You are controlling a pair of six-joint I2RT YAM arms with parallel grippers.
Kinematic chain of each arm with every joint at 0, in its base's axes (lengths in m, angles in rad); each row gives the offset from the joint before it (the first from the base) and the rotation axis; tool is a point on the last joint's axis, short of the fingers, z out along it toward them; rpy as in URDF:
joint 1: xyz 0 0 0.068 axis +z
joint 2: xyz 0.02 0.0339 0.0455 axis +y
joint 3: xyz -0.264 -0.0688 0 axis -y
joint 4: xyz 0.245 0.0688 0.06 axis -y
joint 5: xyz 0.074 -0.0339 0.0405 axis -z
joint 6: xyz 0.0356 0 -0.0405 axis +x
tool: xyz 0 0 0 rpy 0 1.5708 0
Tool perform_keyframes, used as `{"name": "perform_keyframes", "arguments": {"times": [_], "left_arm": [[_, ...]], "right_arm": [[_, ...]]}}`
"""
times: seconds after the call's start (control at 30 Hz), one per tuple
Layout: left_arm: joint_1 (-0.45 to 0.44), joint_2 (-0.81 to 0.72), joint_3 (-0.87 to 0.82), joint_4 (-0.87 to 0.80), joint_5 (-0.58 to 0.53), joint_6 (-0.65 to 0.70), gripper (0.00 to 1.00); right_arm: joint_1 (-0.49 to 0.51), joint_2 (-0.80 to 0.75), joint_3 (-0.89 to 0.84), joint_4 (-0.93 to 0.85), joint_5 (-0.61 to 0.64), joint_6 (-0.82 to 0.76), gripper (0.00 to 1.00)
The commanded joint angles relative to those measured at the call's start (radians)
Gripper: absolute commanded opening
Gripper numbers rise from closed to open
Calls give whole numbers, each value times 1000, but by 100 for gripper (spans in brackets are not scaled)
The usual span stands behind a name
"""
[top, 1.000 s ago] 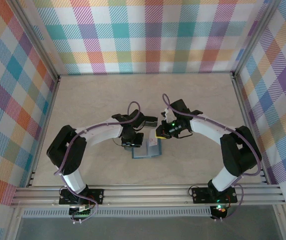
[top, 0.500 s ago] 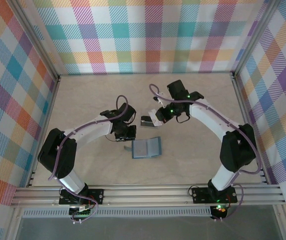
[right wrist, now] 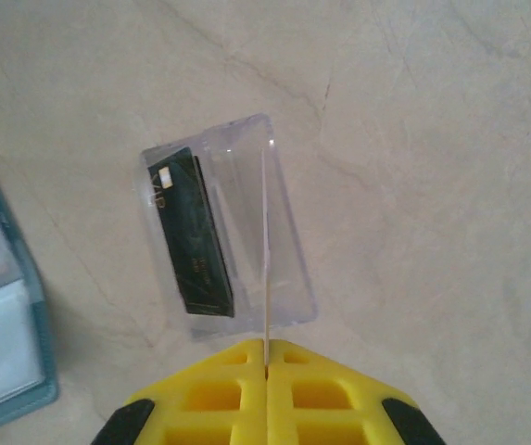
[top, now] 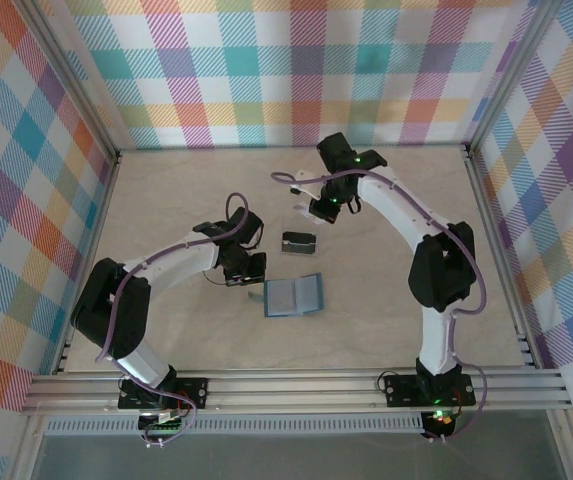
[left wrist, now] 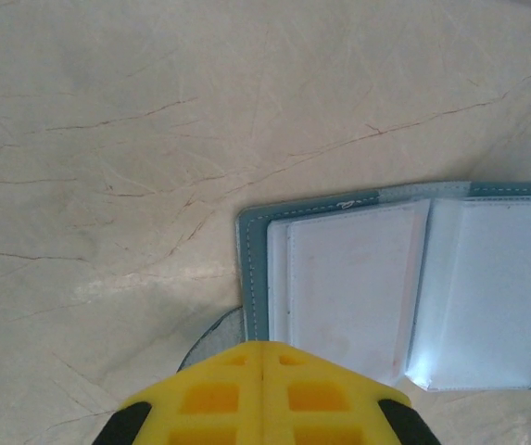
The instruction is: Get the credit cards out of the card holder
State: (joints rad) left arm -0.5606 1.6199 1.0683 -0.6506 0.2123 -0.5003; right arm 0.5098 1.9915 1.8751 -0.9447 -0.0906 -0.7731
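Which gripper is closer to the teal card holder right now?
Left. The left gripper hangs just off the far left corner of the card holder. The right gripper is farther back, beyond the dark credit card lying behind the holder.

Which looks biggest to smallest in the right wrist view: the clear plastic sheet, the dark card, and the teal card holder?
1. clear plastic sheet
2. dark card, which fits inside the sheet's outline
Unranked: card holder, because the frame's left edge cuts it off, so its full size cannot be judged here.
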Motion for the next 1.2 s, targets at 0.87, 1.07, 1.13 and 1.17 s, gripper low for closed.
{"name": "perform_keyframes", "arguments": {"times": [0.87,1.07,1.13,1.17], "left_arm": [[22,-23,-14,-26,-11,54,6],[23,-7,-3,-21,1,55,7],[22,-3,4,-26,3,58,7],[22,-2,8,-31,4,60,7]], "right_arm": [[80,331,363,-214,109,-164,25],[79,297,321,-82,189,-132,29],[79,287,299,-56,190,-132,28],[78,283,292,-55,178,-131,28]]}}
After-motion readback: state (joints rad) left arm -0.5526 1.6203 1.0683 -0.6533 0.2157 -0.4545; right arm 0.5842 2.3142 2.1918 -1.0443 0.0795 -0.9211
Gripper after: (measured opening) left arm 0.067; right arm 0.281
